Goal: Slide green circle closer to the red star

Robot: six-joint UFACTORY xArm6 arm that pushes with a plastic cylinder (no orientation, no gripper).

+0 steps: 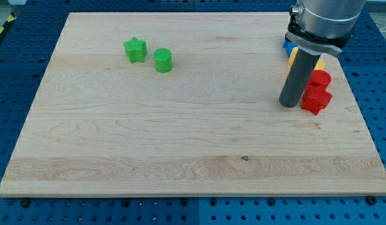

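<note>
My tip (289, 104) rests on the wooden board (180, 144) near the view's right edge; it is a plain dark rod with no fingers or jaws, so there is no opening or grasp to report, and it holds nothing. Just to the tip's right, touching or nearly touching it, lies the red star (316, 100). A red circle (320, 79) sits just above that star, close against it, up and to the right of the tip. Higher still, partly hidden behind the rod, a yellow block (295, 56) and a blue block (287, 46) show only as slivers, and I cannot make out their shapes. The green circle (163, 60) stands far off to the tip's left and somewhat toward the view's top, well apart from the red star. Just beside it, a little further left and slightly higher, lies the green star (135, 50); the two greens are near each other but a narrow gap shows between them. Around the board runs a blue perforated table (18, 75).
</note>
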